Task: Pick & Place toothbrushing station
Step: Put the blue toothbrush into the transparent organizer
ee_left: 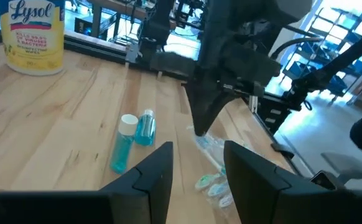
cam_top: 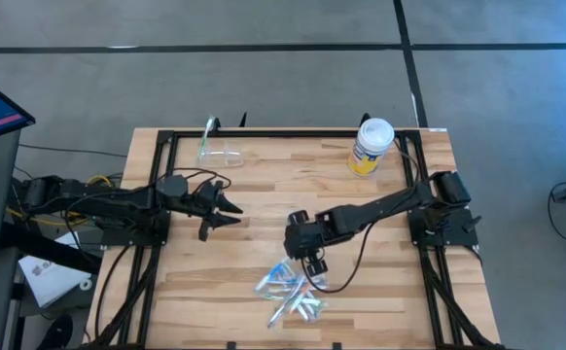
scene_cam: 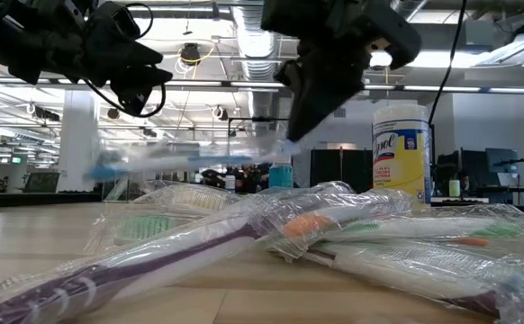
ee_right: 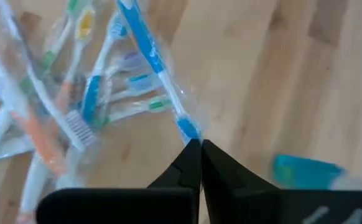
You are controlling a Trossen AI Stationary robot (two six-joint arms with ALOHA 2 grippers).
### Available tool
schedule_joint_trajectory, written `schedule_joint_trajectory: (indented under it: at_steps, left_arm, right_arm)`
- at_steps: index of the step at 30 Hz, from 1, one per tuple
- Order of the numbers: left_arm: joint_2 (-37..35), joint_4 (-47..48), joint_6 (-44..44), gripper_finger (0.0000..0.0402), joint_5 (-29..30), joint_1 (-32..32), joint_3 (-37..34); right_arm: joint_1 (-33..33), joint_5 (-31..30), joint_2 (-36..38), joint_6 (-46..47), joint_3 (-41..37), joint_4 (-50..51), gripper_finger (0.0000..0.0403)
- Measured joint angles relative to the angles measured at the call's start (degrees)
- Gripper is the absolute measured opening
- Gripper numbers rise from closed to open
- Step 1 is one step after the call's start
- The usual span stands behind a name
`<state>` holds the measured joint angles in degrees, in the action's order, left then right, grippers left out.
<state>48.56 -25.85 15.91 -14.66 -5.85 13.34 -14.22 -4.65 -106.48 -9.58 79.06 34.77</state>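
Item 1: left end effector (cam_top: 227, 207), fingers apart, holding nothing, waiting over the bench (cam_top: 264, 185) near the clear cup (cam_top: 227, 154).

Item 2: right end effector (ee_right: 200, 144), pinched fully together on the tip of 1 blue toothbrush (ee_right: 145, 50) in crinkly wrap, lifted over the toothbrush pile (cam_top: 293, 292).

Risk: the grip sits at the very end; slick wrap may slide out, or the long handle may swing and miss the cup.

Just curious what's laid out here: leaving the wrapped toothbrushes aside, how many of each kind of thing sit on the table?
Clear cup: 1
Wipes canister: 1
Teal tube: 1
Small blue bottle: 1
Total: 4
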Motion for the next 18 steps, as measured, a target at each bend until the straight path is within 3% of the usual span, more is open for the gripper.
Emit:
schedule_joint_trajectory:
  at_steps: [11, 18]
  left_arm:
    - [0.00, -1.10, 6.22, 0.0136, 0.00, 0.00, 0.00]
    - [0.00, -1.30, 10.52, 0.0136, 0.02, 0.00, 0.00]
  right_arm:
    - [-0.02, -14.61, 0.04, -6.17, 12.30, 9.60, 0.0000]
    - [-0.06, -20.40, 0.04, -11.38, 17.01, 10.15, 0.0000]
